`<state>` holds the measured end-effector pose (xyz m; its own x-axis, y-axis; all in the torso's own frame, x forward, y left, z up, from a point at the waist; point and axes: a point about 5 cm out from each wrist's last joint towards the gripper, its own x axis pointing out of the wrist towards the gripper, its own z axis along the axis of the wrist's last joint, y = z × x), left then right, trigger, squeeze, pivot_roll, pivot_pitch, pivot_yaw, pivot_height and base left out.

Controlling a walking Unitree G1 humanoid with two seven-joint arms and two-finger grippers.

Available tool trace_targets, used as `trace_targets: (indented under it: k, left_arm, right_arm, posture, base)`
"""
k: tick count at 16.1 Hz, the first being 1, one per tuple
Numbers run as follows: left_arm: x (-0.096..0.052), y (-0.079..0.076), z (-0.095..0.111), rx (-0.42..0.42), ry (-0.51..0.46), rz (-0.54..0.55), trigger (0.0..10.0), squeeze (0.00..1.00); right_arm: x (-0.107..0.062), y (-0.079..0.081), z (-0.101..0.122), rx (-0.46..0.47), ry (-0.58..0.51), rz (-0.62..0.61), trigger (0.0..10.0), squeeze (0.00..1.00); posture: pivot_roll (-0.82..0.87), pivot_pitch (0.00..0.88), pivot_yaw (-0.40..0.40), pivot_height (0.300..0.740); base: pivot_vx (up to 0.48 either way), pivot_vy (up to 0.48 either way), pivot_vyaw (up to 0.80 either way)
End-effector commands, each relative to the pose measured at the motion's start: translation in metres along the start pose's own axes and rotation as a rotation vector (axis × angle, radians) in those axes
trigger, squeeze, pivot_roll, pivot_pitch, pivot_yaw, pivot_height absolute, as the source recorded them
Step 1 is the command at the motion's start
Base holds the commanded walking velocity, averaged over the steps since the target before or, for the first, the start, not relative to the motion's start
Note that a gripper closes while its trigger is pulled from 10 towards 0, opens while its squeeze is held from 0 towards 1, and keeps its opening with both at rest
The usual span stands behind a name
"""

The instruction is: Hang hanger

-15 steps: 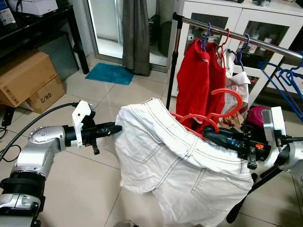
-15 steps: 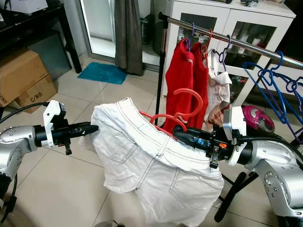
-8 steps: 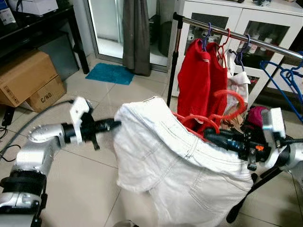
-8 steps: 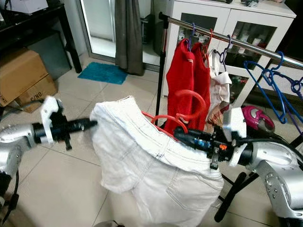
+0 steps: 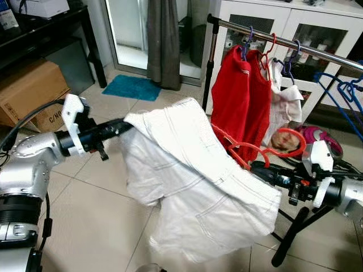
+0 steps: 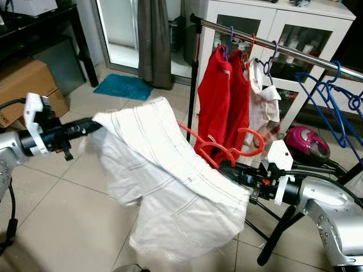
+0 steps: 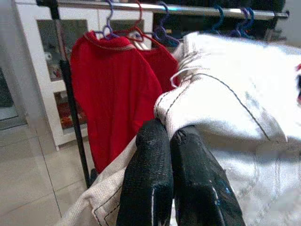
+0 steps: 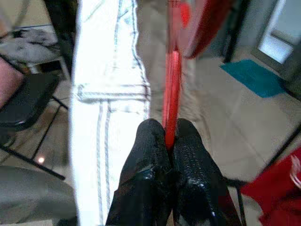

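A white denim garment [image 5: 187, 170] hangs on a red hanger [image 5: 286, 141] and is stretched between my two grippers. My left gripper [image 5: 125, 125] is shut on one end of the waistband, raised to the left. In the left wrist view its fingers [image 7: 150, 160] pinch the white fabric [image 7: 225, 108]. Lower on the right, my right gripper [image 5: 256, 166] is shut on the hanger's bar. The right wrist view has the red hanger bar [image 8: 172, 89] clamped between the fingers [image 8: 150, 155]. The metal rail [image 5: 295, 46] crosses behind, with red tops [image 5: 241, 96] hanging from it.
Blue hangers [image 5: 340, 93] hang on the rail's right end. The rack's black leg [image 5: 292, 238] slants under my right arm, with a pink appliance [image 5: 323, 139] behind it. Cardboard boxes [image 5: 31, 90] sit at the left, a teal mat [image 5: 131, 88] and a grey curtain [image 5: 163, 39] behind.
My left gripper has risen and pulled left, drawing the waistband out taut. The right gripper has dropped slightly, and the hanger's hook has swung lower and to the right.
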<state>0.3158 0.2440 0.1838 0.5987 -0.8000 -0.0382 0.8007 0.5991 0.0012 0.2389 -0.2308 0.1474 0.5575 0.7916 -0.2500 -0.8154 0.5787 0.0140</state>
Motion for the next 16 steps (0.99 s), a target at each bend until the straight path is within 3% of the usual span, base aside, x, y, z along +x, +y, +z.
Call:
trace_targets:
  k: [1,5,9,11,12,14,16]
  left_arm:
    - [-0.007,0.008,0.029,0.069,-0.099,0.064,0.0,0.00]
    - [-0.019,0.025,0.041,0.097,-0.230,0.260,0.0,0.00]
    - [-0.024,0.029,0.025,0.071,-0.224,0.369,0.0,0.00]
    - [-0.025,0.032,0.020,0.065,-0.242,0.436,0.0,0.00]
    - [-0.020,0.027,0.012,0.038,-0.236,0.433,0.0,0.00]
    - [0.004,-0.003,0.001,0.010,-0.210,0.263,0.0,0.00]
    - [0.024,-0.026,-0.004,0.002,-0.202,0.167,0.0,0.00]
  right_arm:
    - [-0.008,-0.004,-0.008,0.020,0.034,-0.053,10.0,0.00]
    - [-0.019,-0.005,-0.017,0.069,0.013,-0.087,10.0,0.00]
    - [-0.024,-0.011,0.006,0.130,-0.228,-0.158,10.0,0.00]
    - [-0.026,-0.013,0.010,0.155,-0.291,-0.177,10.0,0.00]
    - [-0.026,-0.017,0.019,0.179,-0.401,-0.226,10.0,0.00]
    - [-0.017,-0.020,0.039,0.227,-0.592,-0.291,10.0,0.00]
    - [-0.006,-0.016,0.051,0.268,-0.695,-0.296,10.0,0.00]
  posture:
    - [0.08,0.000,0.024,0.740]
    - [0.08,0.000,0.023,0.740]
    - [0.08,0.000,0.026,0.740]
    - [0.08,0.000,0.026,0.740]
    - [0.08,0.000,0.026,0.740]
    - [0.07,0.000,0.024,0.740]
    - [0.07,0.000,0.024,0.740]
  base:
    - [0.000,0.000,0.00]
    - [0.000,0.000,0.00]
    - [0.000,0.000,0.00]
    - [0.000,0.000,0.00]
    - [0.000,0.000,0.00]
    - [0.000,0.000,0.00]
    - [0.000,0.000,0.00]
